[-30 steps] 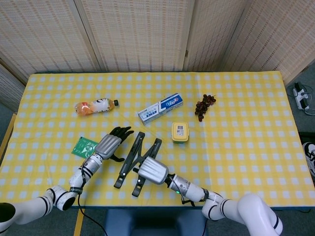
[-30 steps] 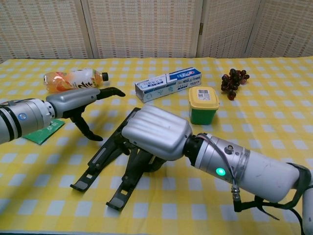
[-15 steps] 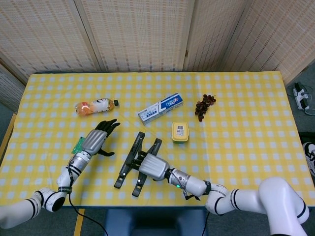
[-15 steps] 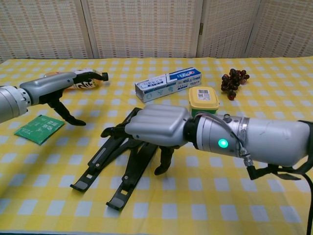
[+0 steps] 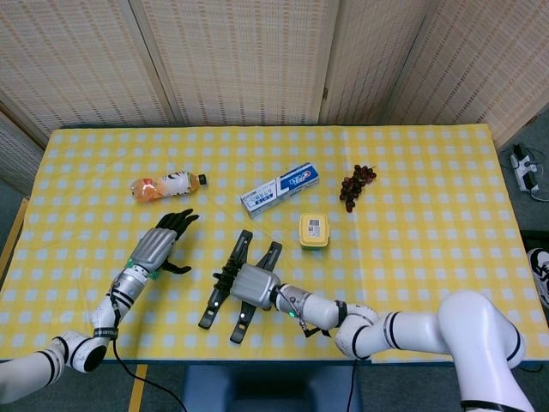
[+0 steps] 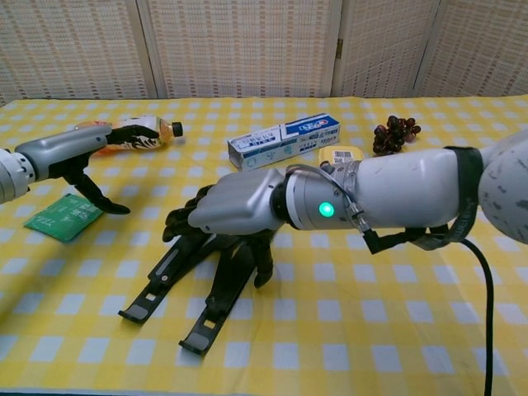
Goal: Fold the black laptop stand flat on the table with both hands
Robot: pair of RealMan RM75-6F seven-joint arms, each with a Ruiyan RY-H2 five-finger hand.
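Sliding leftward across the black laptop stand (image 5: 233, 281) over the last second, the right hand (image 6: 235, 210) now lies palm-down over its upper part, dark fingers draped on the two bars; whether they actually clamp a bar cannot be told from either view. The left hand (image 5: 159, 247) has meanwhile drawn away toward the table's left edge and hovers with fingers spread and empty above the green packet (image 6: 64, 216), well apart from the stand. The stand already looks low, near the front edge left of centre, but its two bars are still spread apart, and only one hand is on it. Around it the yellow checked tablecloth (image 5: 429, 197) carries a bottle (image 5: 167, 184), a toothpaste box (image 5: 280, 189), a yellow-lidded tub (image 5: 314, 231) and grapes (image 5: 356, 185), with woven screens (image 5: 240, 60) closing off the room behind.
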